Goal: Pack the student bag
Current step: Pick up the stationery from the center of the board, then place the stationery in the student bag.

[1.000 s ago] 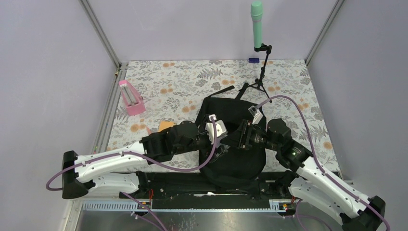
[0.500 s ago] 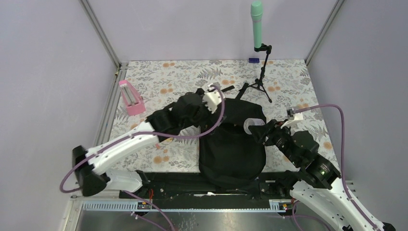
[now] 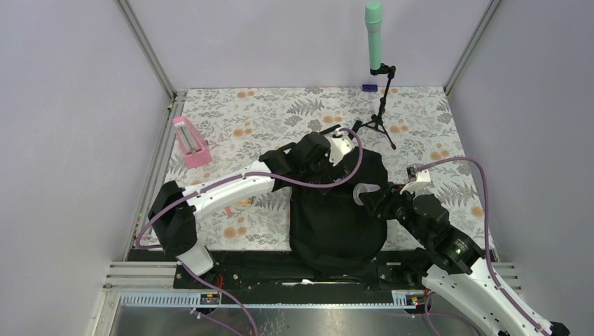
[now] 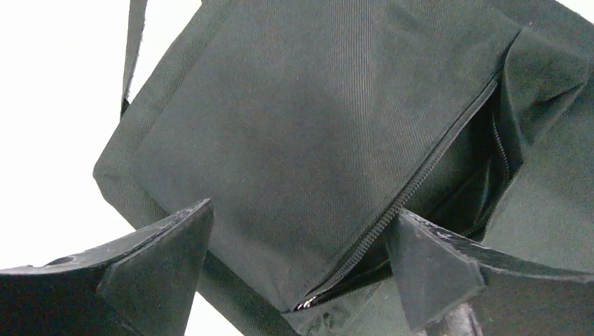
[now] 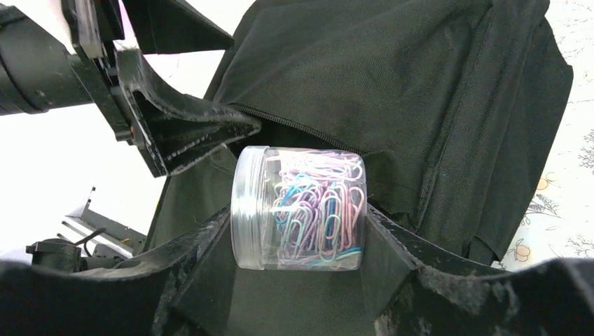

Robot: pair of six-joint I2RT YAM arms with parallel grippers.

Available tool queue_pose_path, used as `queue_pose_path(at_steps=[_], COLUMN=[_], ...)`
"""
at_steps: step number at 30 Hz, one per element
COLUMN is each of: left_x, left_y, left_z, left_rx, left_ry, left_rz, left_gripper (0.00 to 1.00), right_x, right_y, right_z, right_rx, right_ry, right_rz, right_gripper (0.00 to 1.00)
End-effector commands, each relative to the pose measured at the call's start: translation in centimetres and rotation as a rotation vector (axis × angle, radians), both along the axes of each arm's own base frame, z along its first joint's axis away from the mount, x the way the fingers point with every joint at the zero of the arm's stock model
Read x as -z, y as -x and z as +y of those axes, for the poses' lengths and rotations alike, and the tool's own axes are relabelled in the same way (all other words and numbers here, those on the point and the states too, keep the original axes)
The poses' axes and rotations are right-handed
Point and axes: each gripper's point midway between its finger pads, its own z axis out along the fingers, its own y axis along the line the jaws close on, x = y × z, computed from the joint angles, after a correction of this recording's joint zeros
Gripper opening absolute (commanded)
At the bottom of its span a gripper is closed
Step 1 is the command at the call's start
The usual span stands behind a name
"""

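Note:
The student bag (image 3: 336, 217) is a black backpack lying flat in the middle of the flowered table. My left gripper (image 3: 336, 161) is open over its far end. In the left wrist view its jaws (image 4: 298, 273) stand wide apart astride a front pocket (image 4: 315, 126) whose zipper (image 4: 434, 168) is partly open. My right gripper (image 3: 373, 197) is shut on a clear jar of coloured paper clips (image 5: 301, 206) and holds it at the bag's right edge, just before the pocket opening. One left finger (image 5: 189, 133) shows at that opening in the right wrist view.
A pink open box (image 3: 190, 142) stands at the far left of the table. A green microphone (image 3: 374, 35) on a black tripod (image 3: 378, 122) stands at the back, just beyond the bag. Grey walls close in the table on three sides.
My left arm has swung from the bag's middle out to its far end. My right gripper has drawn back to the bag's right edge, with the jar in it.

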Motion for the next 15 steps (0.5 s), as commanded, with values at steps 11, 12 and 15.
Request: queue_pose_path(at_steps=[11,12,15], left_x=[-4.5,-4.6,-4.7], left_y=[-0.9,-0.7,-0.3], left_z=[-1.9,-2.0,-2.5], left_rx=[0.009,0.011,0.007], left_ry=[0.159,0.165,0.183], left_rz=[-0.067,-0.056,-0.013], left_gripper=[0.14,0.12,0.09], right_x=[-1.4,-1.8,-2.6], right_y=[-1.5,-1.7,-2.3], right_z=[2.8,3.0,3.7], right_rx=[-0.051,-0.052,-0.056], right_ry=[-0.112,-0.127,-0.144], right_rz=[-0.079,-0.092,-0.119], right_gripper=[0.49,0.48,0.47])
